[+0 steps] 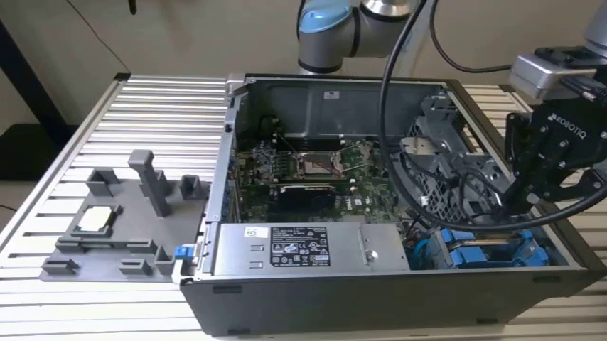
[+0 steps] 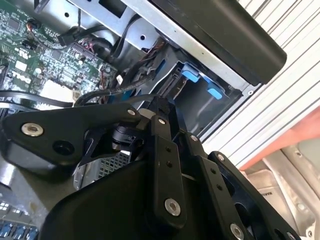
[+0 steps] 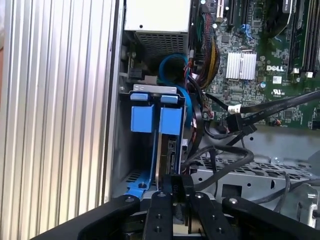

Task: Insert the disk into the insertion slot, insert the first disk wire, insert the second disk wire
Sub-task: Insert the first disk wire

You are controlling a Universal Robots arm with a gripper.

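The disk (image 3: 161,155) stands on edge in its blue carrier, its far end inside the insertion slot (image 3: 131,160) at the case's corner. My gripper (image 3: 176,184) is shut on the end of a black disk wire, fingers close together on either side of it. In the second wrist view my gripper (image 2: 161,104) points at the same slot (image 2: 200,100), where blue tabs show. In the exterior view my gripper (image 1: 515,202) reaches down into the case at the exterior view's right, just above the blue carriers in the insertion slot (image 1: 493,252).
Loose black cables with a connector (image 3: 239,122) and a blue cable (image 3: 172,62) hang beside the slot. The perforated drive cage (image 3: 240,170), the power supply box (image 1: 303,249) and the motherboard (image 1: 313,167) crowd the case. A grey fixture (image 1: 124,213) sits on the ribbed table (image 1: 152,106).
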